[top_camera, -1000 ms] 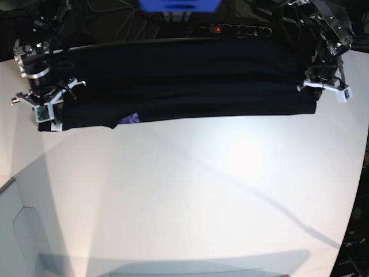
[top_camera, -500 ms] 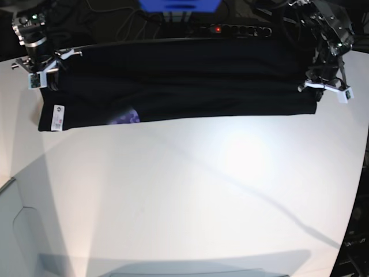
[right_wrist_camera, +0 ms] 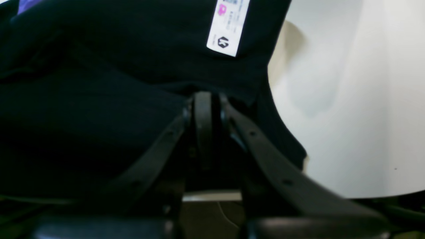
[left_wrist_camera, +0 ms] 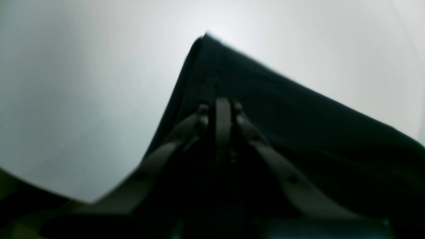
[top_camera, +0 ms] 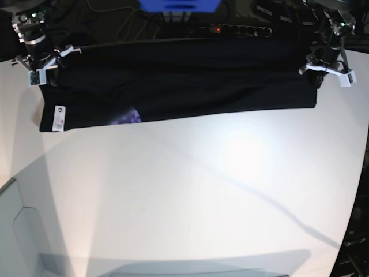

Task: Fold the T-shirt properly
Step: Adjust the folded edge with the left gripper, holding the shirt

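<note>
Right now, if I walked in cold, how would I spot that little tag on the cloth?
Find the white table, then the long black T-shirt stretched across its far side. At the shirt's left-hand end in the base view, near the lower corner, sits the small white label, the only pale patch on the dark cloth.

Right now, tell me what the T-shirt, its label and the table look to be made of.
T-shirt: soft knit cloth, matte black; it drapes and creases where both shut grippers hold its ends. Label: a thin white printed tag, paper or woven, hard to tell; it lies flat with crisp edges. Table: a smooth hard white surface, probably laminate; it shows a soft glare and clean shadows.
</note>
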Available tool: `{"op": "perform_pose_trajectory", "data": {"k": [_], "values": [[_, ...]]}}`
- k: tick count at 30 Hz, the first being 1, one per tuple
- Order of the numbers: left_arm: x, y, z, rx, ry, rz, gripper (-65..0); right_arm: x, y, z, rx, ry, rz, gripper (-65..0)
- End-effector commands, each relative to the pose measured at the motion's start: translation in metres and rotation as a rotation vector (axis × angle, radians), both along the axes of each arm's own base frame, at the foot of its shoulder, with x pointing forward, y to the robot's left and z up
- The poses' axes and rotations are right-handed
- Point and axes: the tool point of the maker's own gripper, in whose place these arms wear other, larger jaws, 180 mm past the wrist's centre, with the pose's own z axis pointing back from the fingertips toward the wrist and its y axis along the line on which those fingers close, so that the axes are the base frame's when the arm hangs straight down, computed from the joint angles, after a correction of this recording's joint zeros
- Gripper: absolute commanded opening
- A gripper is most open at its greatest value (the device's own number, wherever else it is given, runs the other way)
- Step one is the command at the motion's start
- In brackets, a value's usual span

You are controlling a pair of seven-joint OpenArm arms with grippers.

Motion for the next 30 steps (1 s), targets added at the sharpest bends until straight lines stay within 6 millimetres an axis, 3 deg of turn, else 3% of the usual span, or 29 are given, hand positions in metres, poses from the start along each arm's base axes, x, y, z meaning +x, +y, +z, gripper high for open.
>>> {"op": "perform_pose_trajectory", "data": {"k": [1,11,17,24,30], "values": [[0.004,0.003,0.009,0.014,-0.034,-0.002,-64.9,0.004,0.0,0.009,-0.005,-0.035,0.012,-65.0],[0.006,0.007,0.011,0.028,-0.036,-0.003,-64.5,0.005,0.0,0.008,-0.004,-0.035,0.013,-65.0],[0.018,0.007,0.017,0.031,-0.068,-0.005,-64.5,0.005,0.0,0.008,-0.004,-0.035,0.013,-65.0],[0.05,0.015,0.044,0.077,-0.167,-0.027,-64.7,0.005,0.0,0.008,-0.004,-0.035,0.013,-65.0],[0.053,0.021,0.047,0.092,-0.174,-0.023,-64.6,0.005,0.0,0.008,-0.003,-0.035,0.013,-65.0]]}}
